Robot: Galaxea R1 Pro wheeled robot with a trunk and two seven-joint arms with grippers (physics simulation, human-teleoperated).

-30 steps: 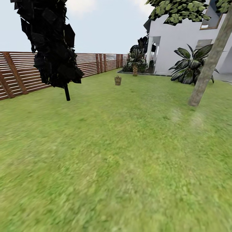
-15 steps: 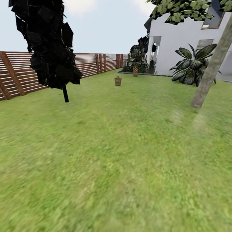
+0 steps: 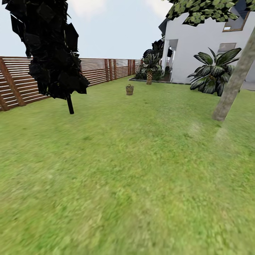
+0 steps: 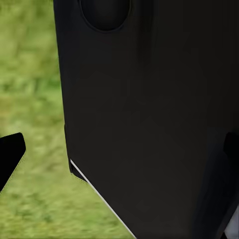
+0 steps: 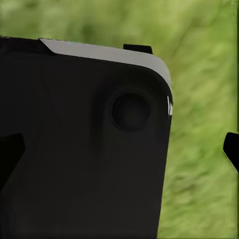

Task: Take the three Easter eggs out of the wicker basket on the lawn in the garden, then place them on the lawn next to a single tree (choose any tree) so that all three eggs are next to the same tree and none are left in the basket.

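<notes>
Both grippers sit tucked against my machine's dark body, and from the wrist cameras I make out only black fingertips (image 4: pixel 11 154) at the frame edges on the left and fingertips (image 5: pixel 231 149) likewise on the right, with blurred grass behind; the tips stand far apart at opposite edges of each picture, so I judge both sets spread wide and holding nothing. From the head camera, the lawn (image 3: pixel 127 184) runs out ahead of me, bare and mottled green in the foreground. Further on, to my left, stands a thin-trunked dark tree (image 3: pixel 53 53), and to my right a thick, pale, leaning trunk, the tree (image 3: pixel 232 85), which looks a sensible spot for laying the eggs later. Well beyond both, near the middle of the view, the small brown basket (image 3: pixel 129 89) stands upright on the grass; it is too small from here for me to tell the eggs inside. Behind it are a short palm (image 3: pixel 149 72), the slatted fence (image 3: pixel 102 71) along the left, and a white house (image 3: pixel 198 46) with a broad-leaved plant (image 3: pixel 212 72) at its wall. As I read it, I am on the approach leg, with nothing picked up yet. My next move calls for driving straight on across the grass, stopping close enough to look down into the basket, then bringing one arm out over its rim.
</notes>
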